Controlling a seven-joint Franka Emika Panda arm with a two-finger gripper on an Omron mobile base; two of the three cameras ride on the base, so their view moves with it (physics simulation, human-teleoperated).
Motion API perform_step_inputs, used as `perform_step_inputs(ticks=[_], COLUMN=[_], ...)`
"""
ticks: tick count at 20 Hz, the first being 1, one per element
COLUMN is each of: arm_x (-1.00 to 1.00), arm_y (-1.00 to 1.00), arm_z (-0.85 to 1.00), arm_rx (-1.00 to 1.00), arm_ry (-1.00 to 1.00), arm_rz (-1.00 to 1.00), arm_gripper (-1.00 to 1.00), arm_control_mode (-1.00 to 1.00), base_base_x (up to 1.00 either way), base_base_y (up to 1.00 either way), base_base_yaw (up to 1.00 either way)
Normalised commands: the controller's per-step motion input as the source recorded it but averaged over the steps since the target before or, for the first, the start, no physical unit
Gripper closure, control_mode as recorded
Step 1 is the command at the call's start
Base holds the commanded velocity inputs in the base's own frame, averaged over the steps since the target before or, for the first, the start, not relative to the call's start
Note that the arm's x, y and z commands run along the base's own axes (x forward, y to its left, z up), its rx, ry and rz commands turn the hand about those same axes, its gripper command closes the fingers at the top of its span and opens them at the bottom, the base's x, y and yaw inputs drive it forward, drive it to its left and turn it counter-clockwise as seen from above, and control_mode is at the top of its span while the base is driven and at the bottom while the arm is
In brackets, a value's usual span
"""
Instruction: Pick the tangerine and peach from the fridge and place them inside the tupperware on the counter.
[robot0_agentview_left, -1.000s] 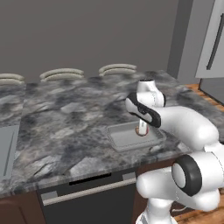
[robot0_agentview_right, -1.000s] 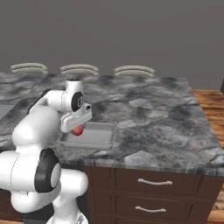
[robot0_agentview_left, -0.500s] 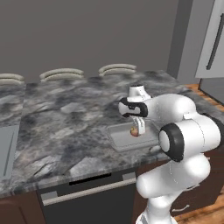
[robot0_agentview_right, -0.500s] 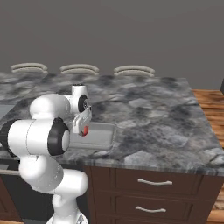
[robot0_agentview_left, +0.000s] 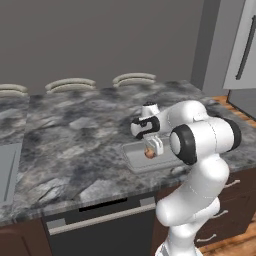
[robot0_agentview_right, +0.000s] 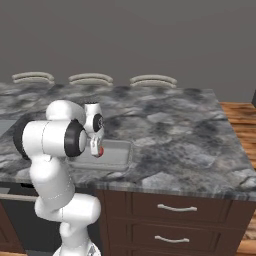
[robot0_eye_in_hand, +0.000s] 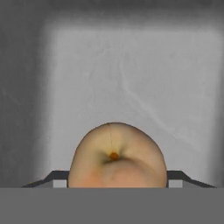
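Jaws (robot0_agentview_left: 150, 148): clamped on the peach (robot0_agentview_left: 149, 153), one finger on each side, fruit hanging beneath the hand.

Left base view: peach held just above the tupperware (robot0_agentview_left: 136, 161), which sits near the front edge of the worktop (robot0_agentview_left: 75, 145), toward its right end. Fridge (robot0_agentview_left: 240, 50) stands beyond the worktop's right end, bar handle showing.

Right base view: jaws (robot0_agentview_right: 98, 148) pointing down over the tupperware (robot0_agentview_right: 117, 155); peach (robot0_agentview_right: 100, 150) shows its reddish blush, above the container's middle. Whether it touches the floor cannot be told.

Hand view: peach (robot0_eye_in_hand: 117, 155) at the bottom, stem dimple facing the camera; pale tupperware floor (robot0_eye_in_hand: 131, 78) behind it, no other fruit visible there.

Handling note: judged step is the release. Lower until the fruit is near the floor, keep inside the rim, open gently so the round fruit does not roll out, then lift straight up.
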Motion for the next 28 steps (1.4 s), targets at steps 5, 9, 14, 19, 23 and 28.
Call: perform_step_inputs(ticks=[5,9,14,19,23,28], arm_x=[0.22,0.24,0.06,-0.03,-0.18,-0.49], arm_y=[0.02,0.06,0.07,0.02,0.0,0.0], arm_z=[-0.3,-0.27,-0.24,-0.1,0.0,0.06], arm_rx=[0.0,0.0,0.0,0.01,0.02,0.11], arm_ry=[0.0,0.0,0.0,0.0,-0.04,-0.23], arm_rz=[0.15,0.12,0.1,0.02,0.0,-0.01], arm_gripper=[1.0,1.0,-1.0,-1.0,-1.0,-1.0], arm_control_mode=[-1.0,-1.0,-1.0,-1.0,-1.0,-1.0], base_base_x=[0.0,0.0,0.0,0.0,0.0,0.0], base_base_y=[0.0,0.0,0.0,0.0,0.0,0.0], base_base_yaw=[0.0,0.0,0.0,0.0,0.0,0.0])
